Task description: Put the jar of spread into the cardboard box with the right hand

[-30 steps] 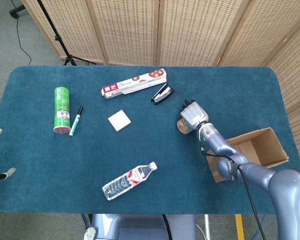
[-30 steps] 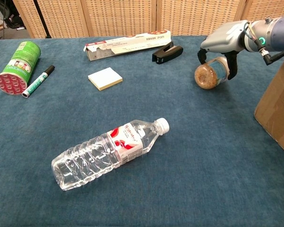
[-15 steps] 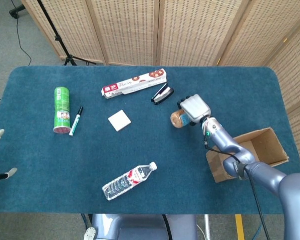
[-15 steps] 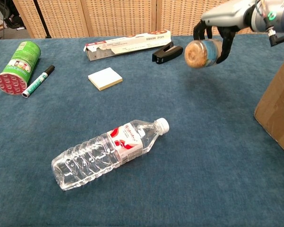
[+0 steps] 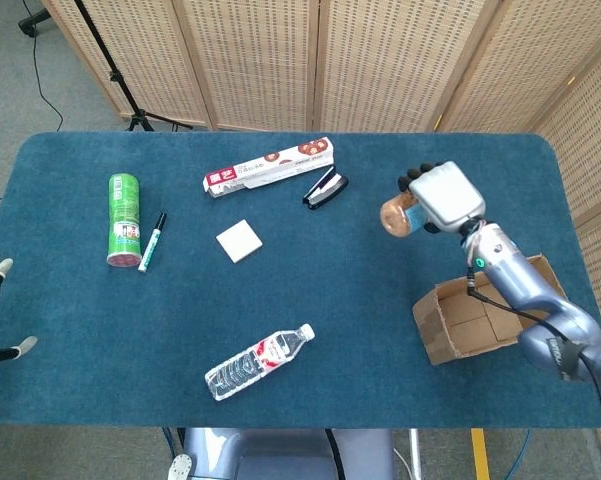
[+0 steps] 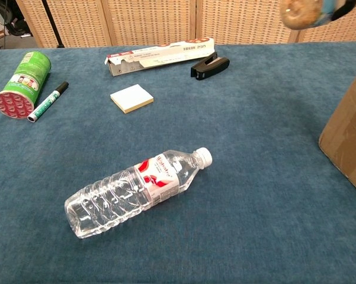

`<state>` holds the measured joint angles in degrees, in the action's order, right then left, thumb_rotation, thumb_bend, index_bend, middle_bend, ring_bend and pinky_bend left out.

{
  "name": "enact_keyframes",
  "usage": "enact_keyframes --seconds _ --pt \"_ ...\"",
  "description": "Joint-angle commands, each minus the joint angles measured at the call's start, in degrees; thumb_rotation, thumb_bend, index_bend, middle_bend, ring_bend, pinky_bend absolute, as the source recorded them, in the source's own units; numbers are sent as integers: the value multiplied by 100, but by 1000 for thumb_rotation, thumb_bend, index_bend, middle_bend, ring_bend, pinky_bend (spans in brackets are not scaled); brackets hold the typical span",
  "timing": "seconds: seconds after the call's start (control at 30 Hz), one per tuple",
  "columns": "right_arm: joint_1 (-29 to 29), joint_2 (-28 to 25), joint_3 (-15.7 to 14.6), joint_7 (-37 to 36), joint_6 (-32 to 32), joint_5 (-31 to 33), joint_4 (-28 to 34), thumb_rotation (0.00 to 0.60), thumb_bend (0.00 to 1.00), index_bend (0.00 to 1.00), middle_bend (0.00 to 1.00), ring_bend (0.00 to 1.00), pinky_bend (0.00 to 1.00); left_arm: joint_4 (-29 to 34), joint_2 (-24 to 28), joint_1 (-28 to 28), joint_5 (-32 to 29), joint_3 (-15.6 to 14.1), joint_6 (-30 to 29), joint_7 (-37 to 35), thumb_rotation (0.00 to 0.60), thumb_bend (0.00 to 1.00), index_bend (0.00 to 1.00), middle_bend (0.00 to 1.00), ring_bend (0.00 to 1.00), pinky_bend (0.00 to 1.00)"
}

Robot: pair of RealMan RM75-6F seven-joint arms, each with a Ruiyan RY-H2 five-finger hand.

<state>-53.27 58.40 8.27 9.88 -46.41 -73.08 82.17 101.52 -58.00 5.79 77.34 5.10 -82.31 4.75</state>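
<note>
While raised above the table, right hand [image 5: 445, 196] grips jar [image 5: 395, 217] sideways.

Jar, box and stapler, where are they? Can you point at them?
jar of spread [image 5: 396, 217], head view, its brown lid end, held by the right hand [image 5: 446, 196].
cardboard box [image 5: 436, 330], head view, its near wall.
stapler [image 6: 210, 65], chest view, its black body.

Place: I read it as a lab or studio | cues: folding wicker screens [image 5: 380, 60], stand legs [image 5: 130, 110], floor cable [image 5: 45, 95], blue-clothed table [image 5: 280, 300]
</note>
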Motion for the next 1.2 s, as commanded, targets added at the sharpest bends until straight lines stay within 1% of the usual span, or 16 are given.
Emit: enact_keyframes --seconds 0.03,0.1,0.17,0.33,0.57,0.7,0.83,0.9,1.0,1.03,1.1,1.13,1.17,1.2 --pt "703 -912 -330 266 -604 -367 849 600 569 652 570 376 484 3 24 -24 27 -20 -18 -56 600 0 0 0 0 0" --pt "1010 -1192 -485 361 -868 -517 1129 600 569 656 573 381 488 3 39 -32 36 -21 -28 -90 600 0 0 0 0 0" --pt "1231 -1321 -572 448 -1088 -620 1283 600 573 660 579 390 502 0 45 -37 46 -21 -40 -107 600 0 0 0 0 0" --pt "1769 -1370 -812 683 -1582 -919 1545 600 600 665 586 404 515 -2 48 -41 79 -40 -39 -115 600 0 0 0 0 0" --pt "2045 -1167 -830 1025 -1778 -1013 1575 600 620 674 592 409 520 -8 49 -57 163 -76 -66 -134 600 0 0 0 0 0" --pt "2193 -1071 -782 988 -1893 -987 1483 600 622 674 591 410 523 -24 56 -58 142 -64 -64 -167 600 0 0 0 0 0" --pt "2341 -1013 -770 937 -2027 -1040 1386 600 646 674 591 412 523 -29 67 -62 131 -66 -57 -185 600 0 0 0 0 0" --pt "2411 -1002 -780 873 -2062 -1060 1351 600 638 674 584 414 522 -29 66 -65 127 -64 -63 -182 600 0 0 0 0 0" --pt "2522 -1000 -808 742 -2113 -1129 1286 600 578 649 493 387 523 -21 59 -62 120 -66 -55 -157 600 0 0 0 0 0" --pt "2564 -996 -822 725 -2135 -1162 1262 600 546 616 443 356 523 -16 57 -61 122 -69 -53 -147 600 0 0 0 0 0" --pt "2632 -1020 -875 768 -2085 -1166 1252 600 453 507 338 261 513 -8 52 -64 125 -72 -60 -131 600 0 0 0 0 0" --pt "2653 -1044 -894 824 -2046 -1146 1272 600 365 405 247 171 466 -9 48 -65 123 -71 -64 -124 600 0 0 0 0 0" --pt "2672 -1069 -902 913 -2015 -1109 1304 600 232 280 139 83 395 -8 44 -65 122 -70 -66 -119 600 0 0 0 0 0" --pt "2701 -1097 -898 1014 -1983 -1030 1352 600 146 200 80 38 342 -7 39 -64 121 -72 -63 -112 600 0 0 0 0 0"
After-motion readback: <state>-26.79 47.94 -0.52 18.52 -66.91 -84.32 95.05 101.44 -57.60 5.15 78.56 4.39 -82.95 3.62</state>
